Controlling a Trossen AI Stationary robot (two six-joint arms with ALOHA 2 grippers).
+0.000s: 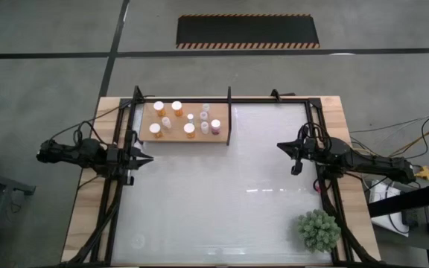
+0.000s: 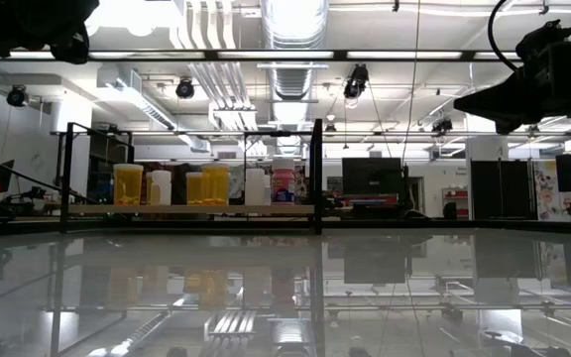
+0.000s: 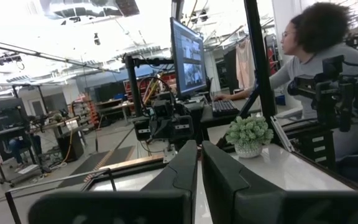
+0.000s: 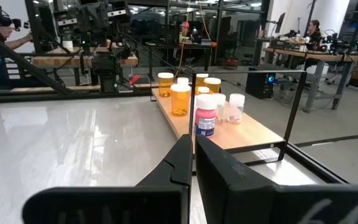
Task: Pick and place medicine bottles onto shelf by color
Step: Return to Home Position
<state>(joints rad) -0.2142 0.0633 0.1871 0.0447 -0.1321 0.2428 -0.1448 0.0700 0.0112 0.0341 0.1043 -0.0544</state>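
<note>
The shelf (image 1: 187,138), a pale wood board in a black frame, lies at the table's far left. Several white-capped medicine bottles stand upright on it: orange ones (image 1: 156,130), clear ones (image 1: 205,126) and a purple one (image 1: 215,126). The right wrist view shows the orange (image 4: 180,99) and the purple (image 4: 206,118) bottles on the shelf (image 4: 247,134). My left gripper (image 1: 149,158) hovers shut, level, at the table's left edge, near the shelf's near side. My right gripper (image 1: 281,146) hovers shut at the right edge. Both hold nothing.
A spiky green potted plant (image 1: 319,229) stands at the table's near right corner. Black frame posts (image 1: 229,119) rise around the shelf. The white tabletop (image 1: 222,193) stretches between the two arms. A person (image 3: 328,56) sits at a desk beyond the table.
</note>
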